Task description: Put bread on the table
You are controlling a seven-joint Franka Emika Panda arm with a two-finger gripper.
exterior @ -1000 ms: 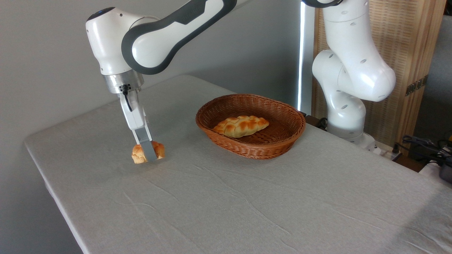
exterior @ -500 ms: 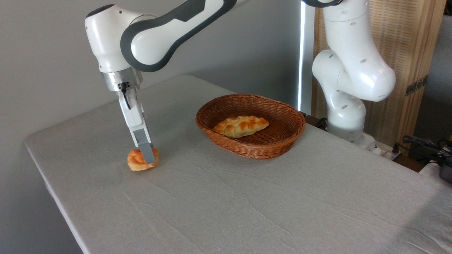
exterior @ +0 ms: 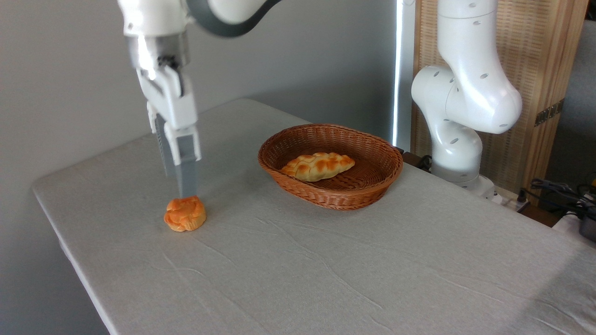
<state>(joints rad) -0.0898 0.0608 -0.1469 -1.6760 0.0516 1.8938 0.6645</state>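
The bread (exterior: 185,214), a small orange-golden bun with a lobed top, lies on the light grey cloth of the table (exterior: 326,265) at the left. My gripper (exterior: 179,185) hangs just above it, pointing down, open, with nothing between its fingers. The nearer grey fingertip ends right over the bun's top edge without holding it.
A brown wicker basket (exterior: 328,199) stands at the middle of the table's far side, with a paler braided oval loaf (exterior: 318,165) inside. The arm's white base (exterior: 458,139) rises at the right rear. Cables (exterior: 558,190) lie off the table's far right edge.
The gripper set the bun down on the cloth, let go of it and rose. The bun now rests free, slightly left of where it hung.
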